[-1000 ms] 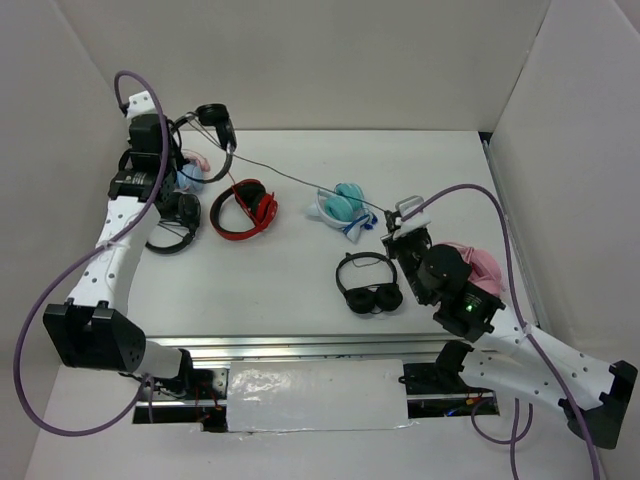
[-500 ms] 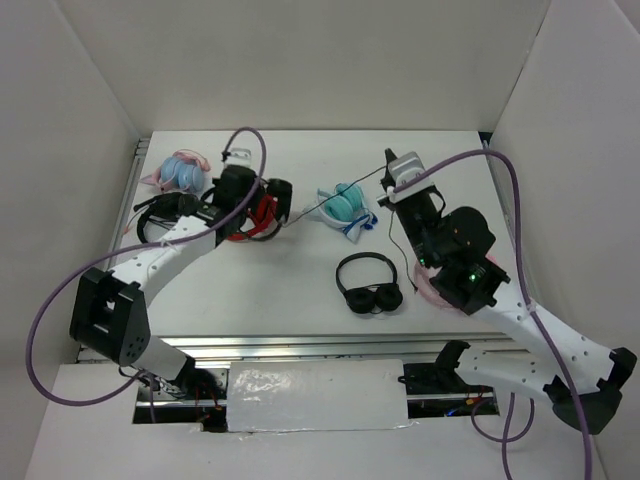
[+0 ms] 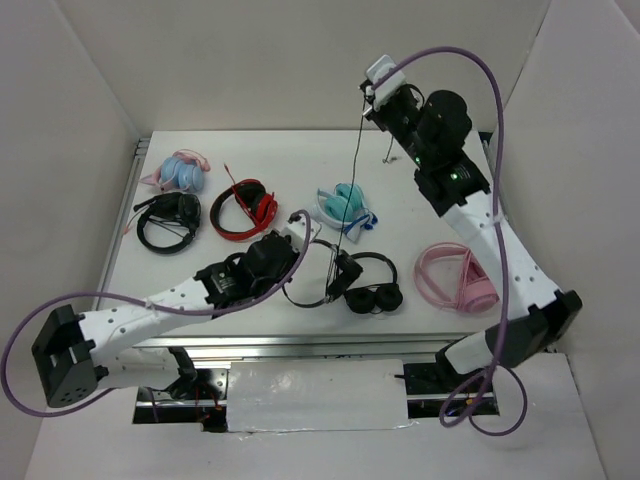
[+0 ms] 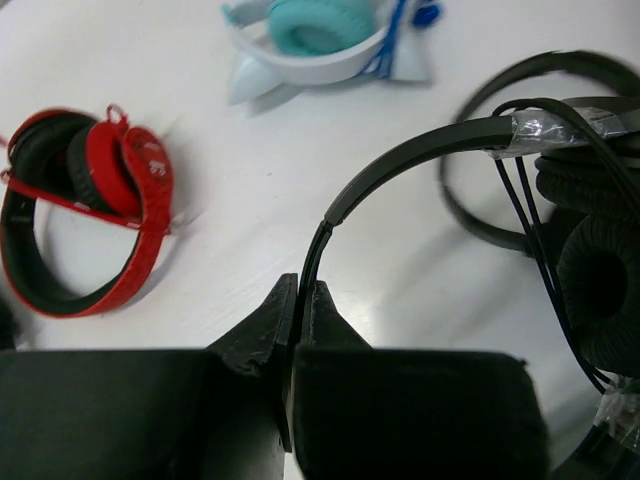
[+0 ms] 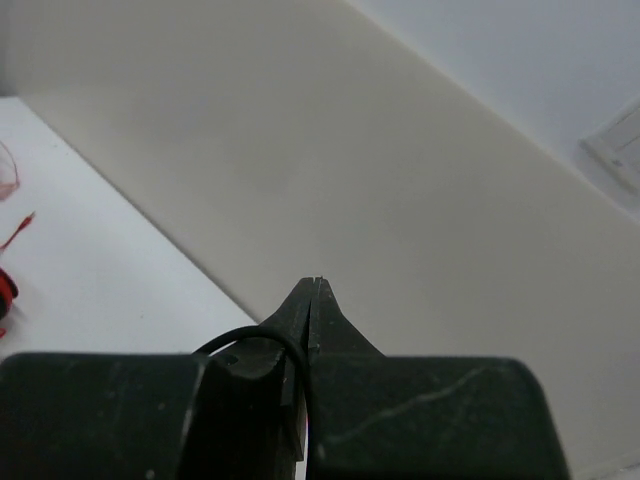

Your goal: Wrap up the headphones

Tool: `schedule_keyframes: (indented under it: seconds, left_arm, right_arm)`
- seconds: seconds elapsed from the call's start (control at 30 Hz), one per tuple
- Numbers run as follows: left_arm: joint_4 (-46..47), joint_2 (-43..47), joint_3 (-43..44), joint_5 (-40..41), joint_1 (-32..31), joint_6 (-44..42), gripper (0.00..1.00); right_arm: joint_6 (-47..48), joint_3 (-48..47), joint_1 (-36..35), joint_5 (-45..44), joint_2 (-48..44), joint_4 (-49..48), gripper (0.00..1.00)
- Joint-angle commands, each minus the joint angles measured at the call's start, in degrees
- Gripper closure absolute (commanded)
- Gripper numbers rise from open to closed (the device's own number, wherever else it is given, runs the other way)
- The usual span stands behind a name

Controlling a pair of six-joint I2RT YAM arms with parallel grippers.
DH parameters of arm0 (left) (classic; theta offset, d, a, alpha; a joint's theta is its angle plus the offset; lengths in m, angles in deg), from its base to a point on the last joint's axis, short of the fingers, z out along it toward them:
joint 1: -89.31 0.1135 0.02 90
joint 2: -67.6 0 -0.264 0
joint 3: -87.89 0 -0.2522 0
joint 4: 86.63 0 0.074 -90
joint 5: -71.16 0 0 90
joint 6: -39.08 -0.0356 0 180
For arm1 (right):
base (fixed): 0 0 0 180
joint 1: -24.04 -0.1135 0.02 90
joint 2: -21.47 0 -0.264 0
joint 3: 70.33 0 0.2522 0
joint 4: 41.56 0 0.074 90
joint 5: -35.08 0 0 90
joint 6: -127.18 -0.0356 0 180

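left gripper (image 4: 300, 296) pinches the thin band of the headphones (image 4: 420, 148), low at the near middle | right gripper (image 5: 314, 296) pinches their cable (image 3: 356, 170) up high at the far side | why: i think to pull the cable straight for winding

Open tabletop (image 3: 280, 155) along the back wall, plus a bare patch right of the teal pair (image 3: 345, 205). Left side's crowded: red pair (image 3: 245, 208), mic headset (image 3: 168, 220), pink-blue pair (image 3: 180, 170). The headphones (image 3: 343, 272) and their taut cable (image 3: 352, 160) cut across the middle; padded black pair (image 3: 375, 297) and pink pair (image 3: 455, 278) clog front right.
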State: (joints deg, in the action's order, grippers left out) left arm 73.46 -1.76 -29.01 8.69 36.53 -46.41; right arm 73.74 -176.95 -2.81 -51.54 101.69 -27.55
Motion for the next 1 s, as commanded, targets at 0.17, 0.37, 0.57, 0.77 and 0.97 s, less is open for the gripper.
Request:
schedule_keyframes:
  seconds: [0.17, 0.37, 0.57, 0.77, 0.97]
  left_arm:
    - [3.2, 15.2, -1.0, -3.2, -10.7, -1.7, 1.0]
    - [2.4, 23.4, 0.8, -2.8, -11.4, -2.1, 1.0]
    - [1.8, 26.9, 5.0, 4.2, -11.3, -1.7, 1.0]
    - [2.9, 27.4, 10.3, 10.3, -11.3, -2.9, 1.0]
    - [8.3, 26.0, 16.3, 11.4, -11.3, -6.7, 1.0]
  right_arm:
    - [-9.0, -7.7, 8.0, 12.7, 12.8, 7.4, 1.0]
    - [-18.9, 2.2, 11.6, 16.4, 12.4, 0.0, 1.0]
    - [-26.6, 14.3, 14.0, 18.3, 9.7, -11.0, 1.0]
    - [-32.3, 23.5, 14.8, 19.3, 7.6, -18.8, 1.0]
    - [-33.2, 28.7, 11.5, 32.4, 7.1, -21.3, 1.0]
